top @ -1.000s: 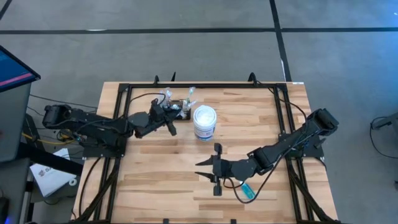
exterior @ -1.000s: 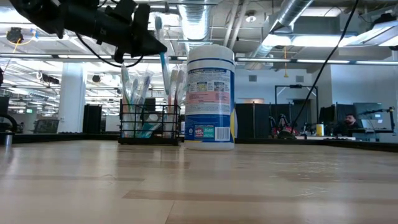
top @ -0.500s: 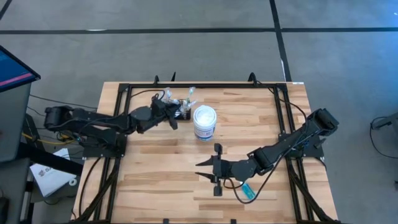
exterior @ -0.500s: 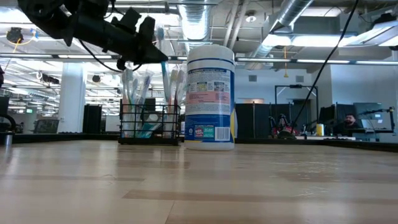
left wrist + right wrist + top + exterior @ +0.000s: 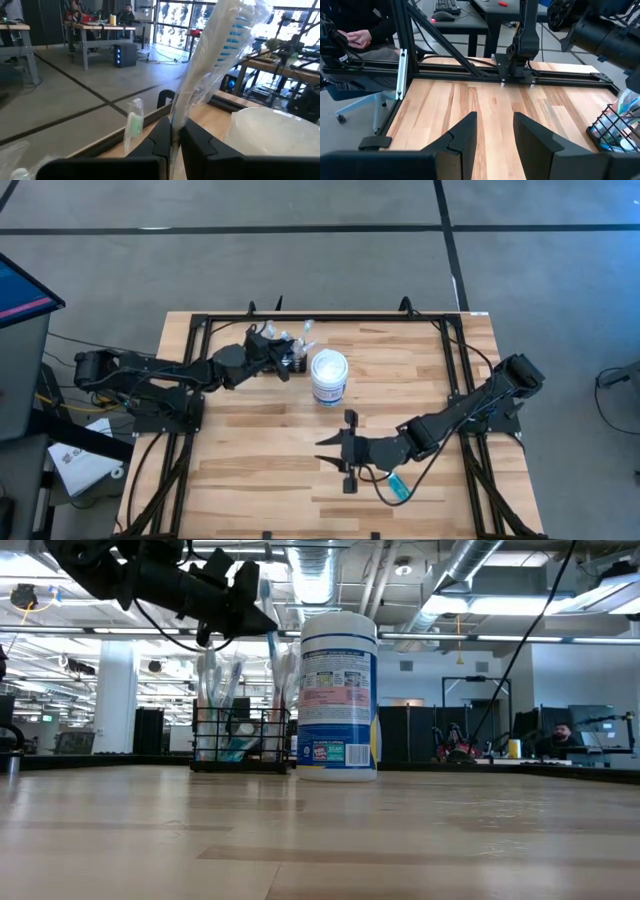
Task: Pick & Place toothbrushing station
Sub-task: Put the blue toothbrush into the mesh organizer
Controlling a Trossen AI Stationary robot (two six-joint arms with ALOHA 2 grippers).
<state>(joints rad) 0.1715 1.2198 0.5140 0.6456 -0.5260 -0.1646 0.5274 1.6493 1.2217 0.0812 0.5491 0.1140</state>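
We see one low black wire-mesh rack holding several toothbrushes | left gripper pinching one wrapped toothbrush | right gripper spread.

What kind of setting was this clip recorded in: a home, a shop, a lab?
Most likely a robotics lab in an open-plan office: exposed ceiling ducts, rows of desks with computers behind the wooden table, and a seated person working at a nearby desk.

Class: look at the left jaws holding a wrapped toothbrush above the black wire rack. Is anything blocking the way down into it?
Partly: the left gripper holds its toothbrush over the rack, where other toothbrushes already stand; the white tub stands beside it.
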